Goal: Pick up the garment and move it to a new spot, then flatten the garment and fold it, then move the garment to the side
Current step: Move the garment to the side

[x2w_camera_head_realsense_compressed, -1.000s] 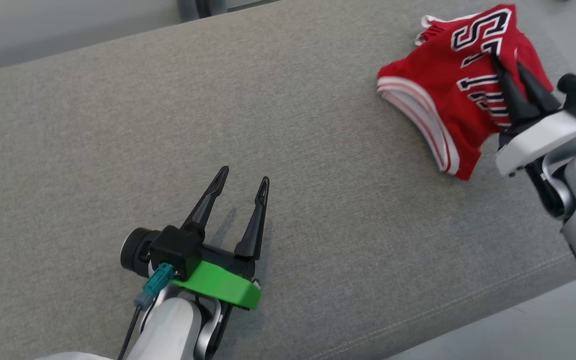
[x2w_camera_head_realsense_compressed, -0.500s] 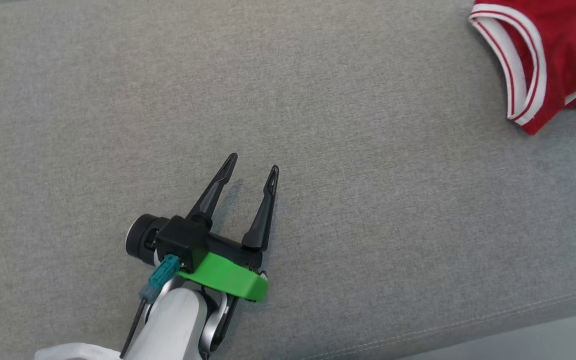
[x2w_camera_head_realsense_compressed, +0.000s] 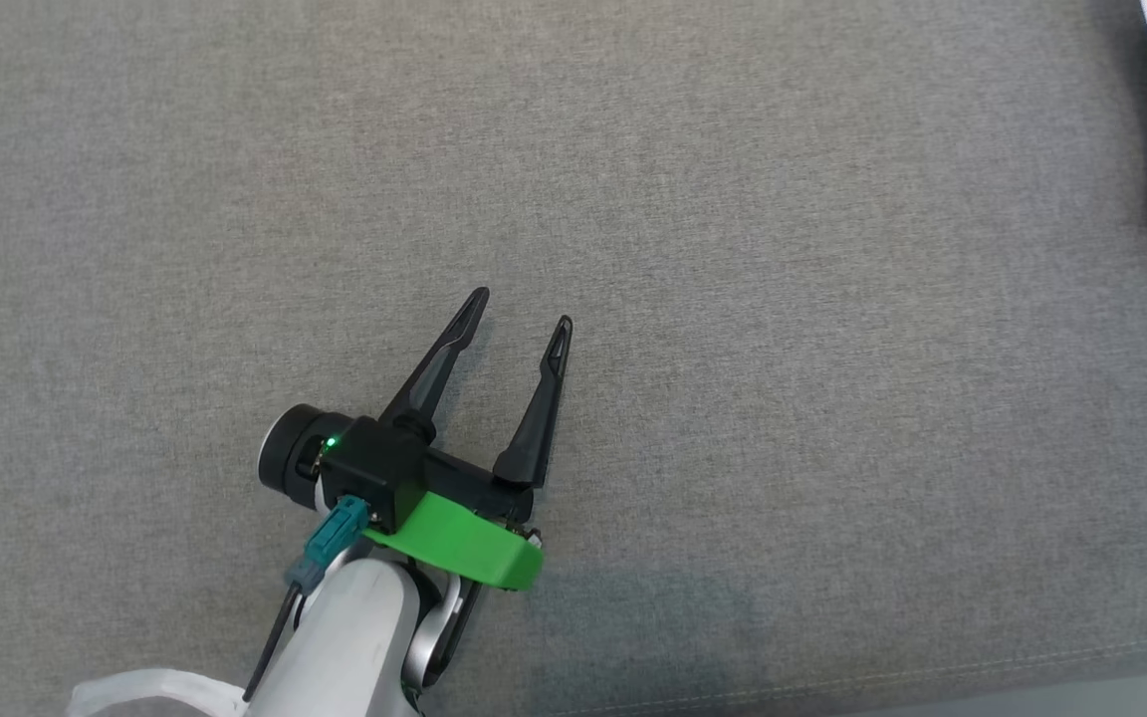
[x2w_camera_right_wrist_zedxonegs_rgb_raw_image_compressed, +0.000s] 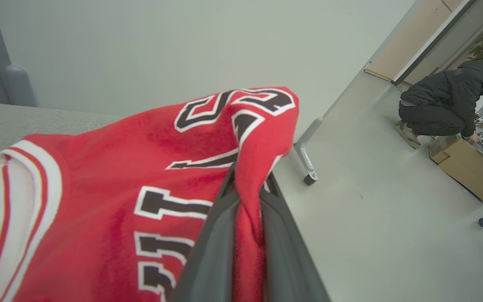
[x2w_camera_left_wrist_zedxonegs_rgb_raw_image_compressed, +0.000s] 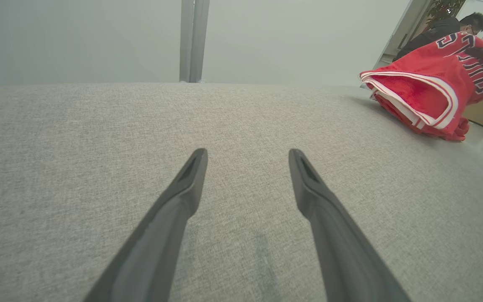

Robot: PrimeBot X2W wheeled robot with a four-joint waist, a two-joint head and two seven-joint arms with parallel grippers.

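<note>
The right gripper is clamping its two dark fingers on a pinched ridge of the red garment, a jersey with black letters outlined in white, and the cloth is bulging up between the fingers and flopping over their tips. From that pinch the jersey is draping down and away toward the grey upholstered surface, so its long axis is slanting from the raised gripped end down to its lower folds, which seem to be resting at the far right edge of the surface. Its white-and-red banded opening is facing the left gripper, gaping toward the middle of the surface, while the lettering is running across the upper side toward the gripped end. In the head view, a sliver of that banded trim is showing at the upper right edge. The left gripper is hovering low over bare grey fabric, well apart from the jersey, its fingers spread wide with nothing between them and pointing up and slightly right. Beyond the surface a person is crouching over a cardboard box on the floor.
</note>
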